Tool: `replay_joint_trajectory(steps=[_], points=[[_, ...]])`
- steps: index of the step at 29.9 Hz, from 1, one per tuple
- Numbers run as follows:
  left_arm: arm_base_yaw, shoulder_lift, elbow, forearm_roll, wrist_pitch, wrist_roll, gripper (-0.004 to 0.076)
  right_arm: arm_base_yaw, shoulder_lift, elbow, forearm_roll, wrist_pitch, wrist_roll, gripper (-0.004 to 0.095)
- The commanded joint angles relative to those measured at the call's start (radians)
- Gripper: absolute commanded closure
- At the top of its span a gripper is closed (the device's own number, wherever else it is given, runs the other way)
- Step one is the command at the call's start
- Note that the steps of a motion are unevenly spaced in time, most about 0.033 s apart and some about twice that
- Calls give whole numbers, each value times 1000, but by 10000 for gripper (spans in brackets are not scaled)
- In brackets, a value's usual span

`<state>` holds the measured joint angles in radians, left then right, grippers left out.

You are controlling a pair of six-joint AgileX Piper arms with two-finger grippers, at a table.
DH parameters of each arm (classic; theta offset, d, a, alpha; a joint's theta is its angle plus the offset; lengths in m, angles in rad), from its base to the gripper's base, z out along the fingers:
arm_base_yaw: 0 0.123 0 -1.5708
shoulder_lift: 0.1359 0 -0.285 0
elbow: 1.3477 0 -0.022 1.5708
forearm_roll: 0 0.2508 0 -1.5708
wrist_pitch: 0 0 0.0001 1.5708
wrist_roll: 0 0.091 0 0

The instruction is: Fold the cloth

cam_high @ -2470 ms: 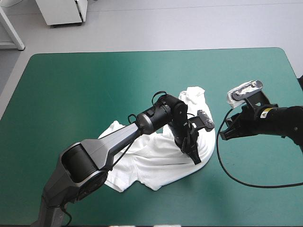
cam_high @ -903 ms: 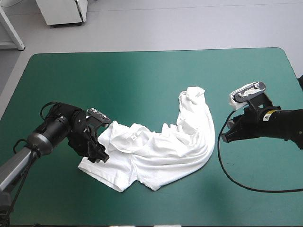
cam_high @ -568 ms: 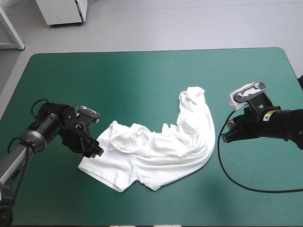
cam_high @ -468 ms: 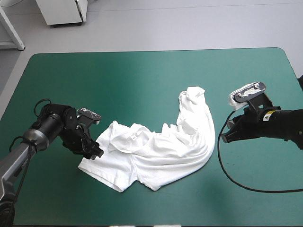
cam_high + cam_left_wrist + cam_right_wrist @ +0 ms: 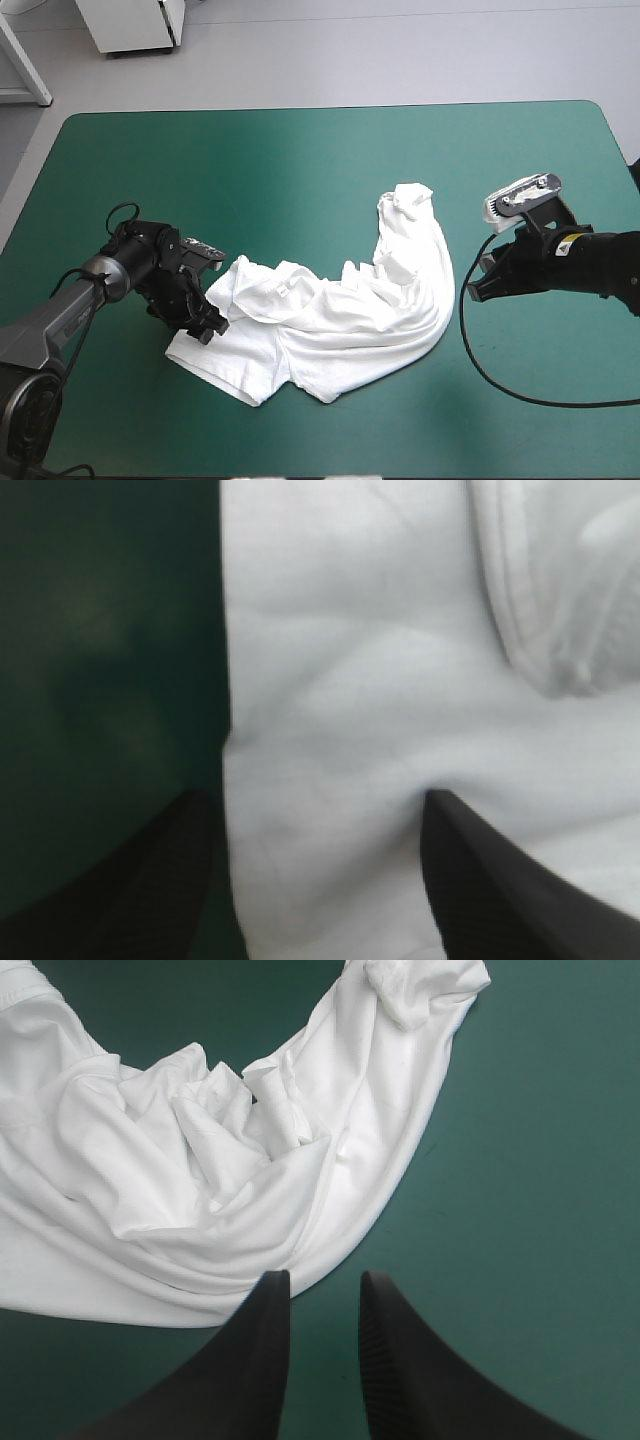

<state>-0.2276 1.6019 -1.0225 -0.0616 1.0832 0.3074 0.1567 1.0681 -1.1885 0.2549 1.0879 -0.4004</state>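
Observation:
The white T-shirt (image 5: 330,310) lies crumpled in a curved band across the middle of the teal-green table, with one end bunched toward the far right (image 5: 408,198). My left gripper (image 5: 207,325) sits low at the shirt's left edge. In the left wrist view it is open (image 5: 318,798), one finger (image 5: 150,880) over the cover and the other (image 5: 500,880) over the T-shirt (image 5: 380,680). My right gripper (image 5: 474,290) hovers just right of the shirt. Its fingers stand a little apart (image 5: 318,1285) with only cover between them, and the T-shirt's curved hem (image 5: 330,1230) lies just ahead.
Bare teal-green cover (image 5: 300,170) runs from the shirt to the table's far edge and also lies along the near edge (image 5: 420,430). The right arm lies close to the table's right edge (image 5: 632,180).
Earlier the left arm reached over the shirt's right part; it has swung back to the shirt's left edge and just now shifted slightly closer to it. The right arm and shirt stay put.

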Motion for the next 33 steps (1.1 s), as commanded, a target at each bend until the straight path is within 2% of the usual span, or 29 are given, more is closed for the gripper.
replay_joint_trajectory(steps=[1, 7, 9, 14, 19, 26, 33], points=[[0, -20, -21, -44, -1, 9, 369, 1, -20, -30, 10, -42, -1, 669], [0, 5, -21, -61, -2, 16, 676, 1, 15, -30, -23, -70, -2, 669], [0, 8, -21, -71, -2, 16, 744, 1, 51, -30, -38, -95, -2, 669], [0, 8, -21, -106, 6, 16, 746, 1, 199, -84, -65, -113, 7, 669], [-2, 8, -21, -154, 18, 41, 746, 1, 401, -253, -73, -75, 10, 668], [-2, 8, -21, -236, 38, 76, 746, 1, 664, -557, -58, -32, 27, 556], [-2, 8, -21, -228, 56, 87, 746, 1, 841, -713, -19, -40, 29, 550]])
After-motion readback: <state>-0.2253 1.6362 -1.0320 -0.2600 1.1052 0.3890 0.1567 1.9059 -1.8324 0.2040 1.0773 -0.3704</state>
